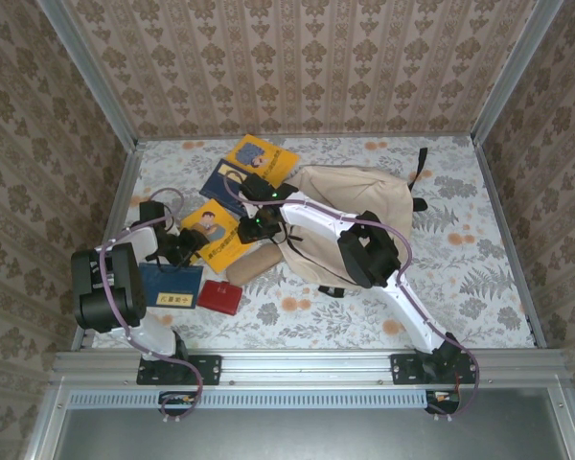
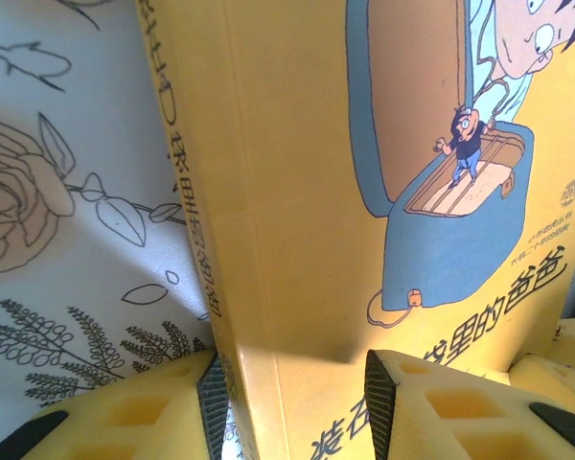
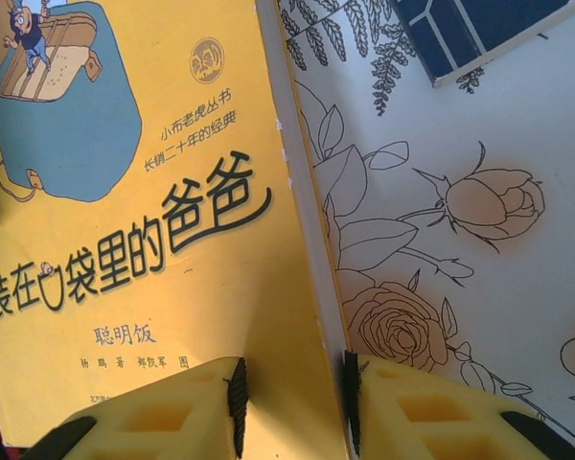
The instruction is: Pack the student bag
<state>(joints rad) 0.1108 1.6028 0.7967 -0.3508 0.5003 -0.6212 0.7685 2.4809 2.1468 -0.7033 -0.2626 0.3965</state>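
Left gripper and right gripper are each open around opposite edges of the book. Bag lies at 3 o'clock from it. Risk: uneven pull between the arms could bend the book or let it slip.

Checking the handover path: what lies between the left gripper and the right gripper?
A yellow paperback book with a cartoon cover spans from left gripper to right gripper, in the top external view.
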